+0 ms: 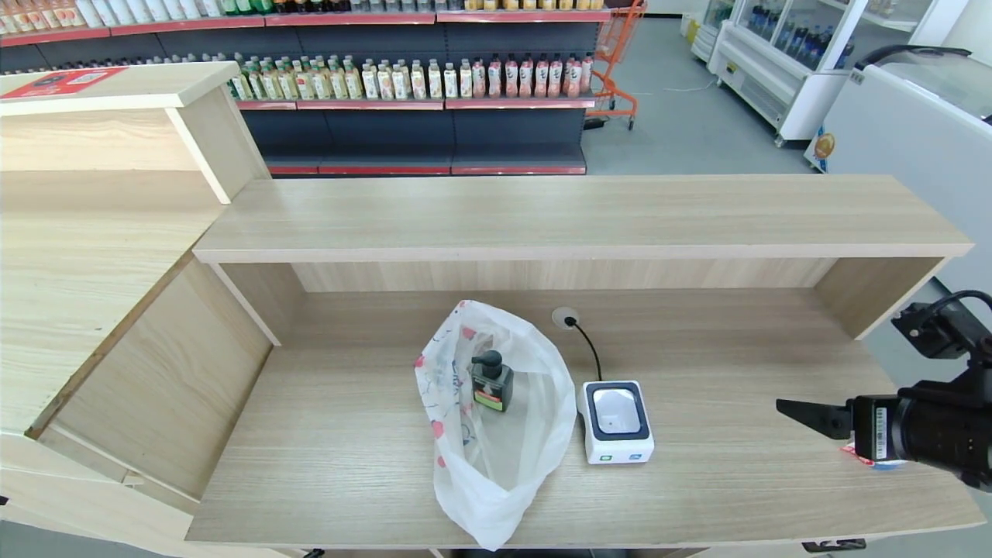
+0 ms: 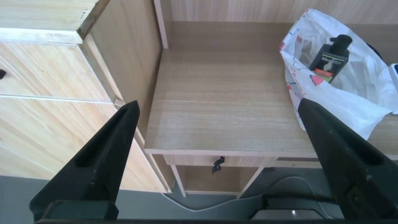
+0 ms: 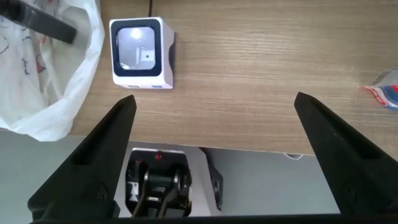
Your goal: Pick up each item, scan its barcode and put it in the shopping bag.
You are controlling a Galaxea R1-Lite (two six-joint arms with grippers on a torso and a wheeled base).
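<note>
A translucent white shopping bag (image 1: 496, 434) with red prints lies open on the wooden counter (image 1: 736, 480). Inside it rests a dark pump bottle (image 1: 491, 381), which the left wrist view also catches (image 2: 329, 59) within the bag (image 2: 348, 99). Just right of the bag stands the white barcode scanner (image 1: 616, 420), window facing up. A small red, white and blue item (image 1: 869, 459) lies at the counter's right end, partly hidden under my right arm. My right gripper (image 1: 810, 416) hangs open above the counter's front right, right of the scanner (image 3: 142, 53). My left gripper (image 2: 221, 162) is open and holds nothing, in front of the counter, left of the bag.
A raised shelf (image 1: 581, 225) runs along the back of the counter, with side panels at both ends. The scanner's black cable (image 1: 590, 349) leads to a hole behind it. Bare counter lies left of the bag and between scanner and small item (image 3: 385, 90).
</note>
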